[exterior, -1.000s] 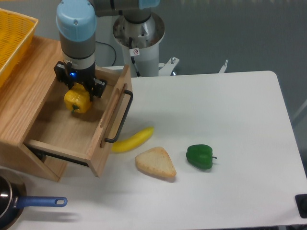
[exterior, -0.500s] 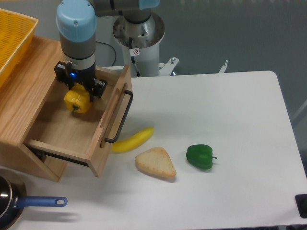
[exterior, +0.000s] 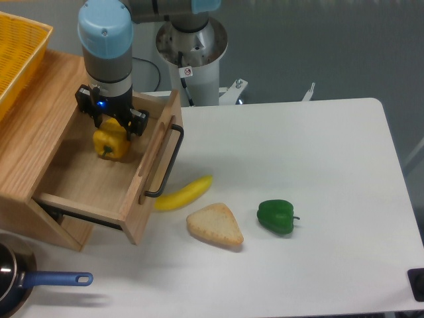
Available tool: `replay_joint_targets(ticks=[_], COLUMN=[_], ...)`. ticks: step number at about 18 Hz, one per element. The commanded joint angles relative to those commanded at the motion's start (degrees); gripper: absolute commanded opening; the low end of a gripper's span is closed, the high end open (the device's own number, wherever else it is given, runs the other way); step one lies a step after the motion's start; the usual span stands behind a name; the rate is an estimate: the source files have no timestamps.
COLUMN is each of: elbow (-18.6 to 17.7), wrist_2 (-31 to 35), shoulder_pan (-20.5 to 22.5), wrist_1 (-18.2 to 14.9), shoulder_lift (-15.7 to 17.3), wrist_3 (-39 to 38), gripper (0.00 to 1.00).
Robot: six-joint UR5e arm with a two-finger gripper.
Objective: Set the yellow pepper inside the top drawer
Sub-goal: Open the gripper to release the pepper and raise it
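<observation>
The yellow pepper sits inside the open top drawer, near its back, with the green stem pointing toward the front. My gripper hangs straight down over it, its black body touching or just above the pepper's top. The fingertips are mostly hidden behind the gripper body and the pepper. The pepper seems to rest on the drawer floor, loose from the fingers. The drawer's black bar handle faces the table.
A yellow mesh basket stands on the cabinet top at the left. On the white table lie a banana, a slice of bread and a green pepper. A pan with a blue handle sits at the lower left.
The yellow pepper has slipped a little lower and turned slightly under the gripper. The arm itself has stayed in place.
</observation>
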Motion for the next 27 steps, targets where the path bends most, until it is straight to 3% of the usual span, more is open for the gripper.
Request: replay_joint_targets(ticks=[17, 21, 27], elbow=[0.97, 1.58, 1.76], wrist_2=[-0.09, -0.18, -0.53], shoulder_pan=[0.97, 2.11, 8.87], wrist_1=[0.09, 0.17, 0.09], shoulder_lift=[3.86, 5.01, 6.77], wrist_3=[0.18, 0.26, 2.72], gripper=[0.83, 0.87, 0.94])
